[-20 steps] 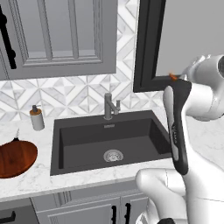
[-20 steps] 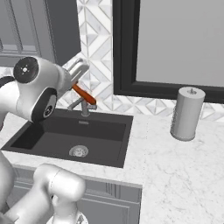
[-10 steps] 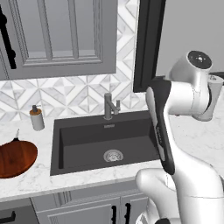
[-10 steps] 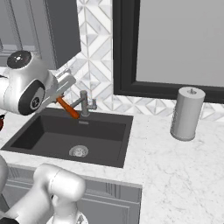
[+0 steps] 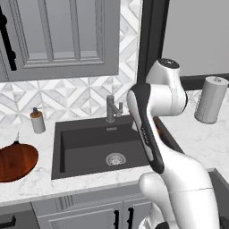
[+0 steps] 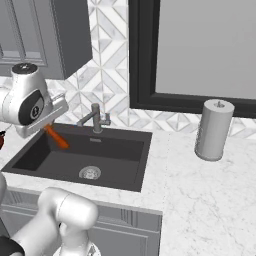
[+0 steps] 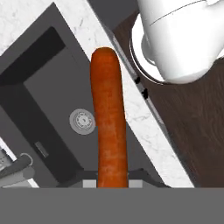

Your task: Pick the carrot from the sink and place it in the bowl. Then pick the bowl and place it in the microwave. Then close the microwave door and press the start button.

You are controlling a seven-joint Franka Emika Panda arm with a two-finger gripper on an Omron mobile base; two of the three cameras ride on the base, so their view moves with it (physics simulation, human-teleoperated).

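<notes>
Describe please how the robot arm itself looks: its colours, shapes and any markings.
The arm has glossy white, rounded shells. A long dark strip runs along one link, and the round joint caps are dark grey. The gripper is a pale grey block. No cables are visible, but the dark strip has small lettering.

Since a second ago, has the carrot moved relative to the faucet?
Yes. The carrot has swung from just above the faucet to its left, lower, over the sink.

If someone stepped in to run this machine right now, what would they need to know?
Gripper: shut on the slim orange carrot, held above the dark grey sink basin.
Bowl: the shallow reddish-brown wooden bowl sits empty on the counter left of the sink.
Done: carrot picked up.
Left: drop the carrot in the bowl, put the bowl in the microwave, shut its door, press start.
</notes>
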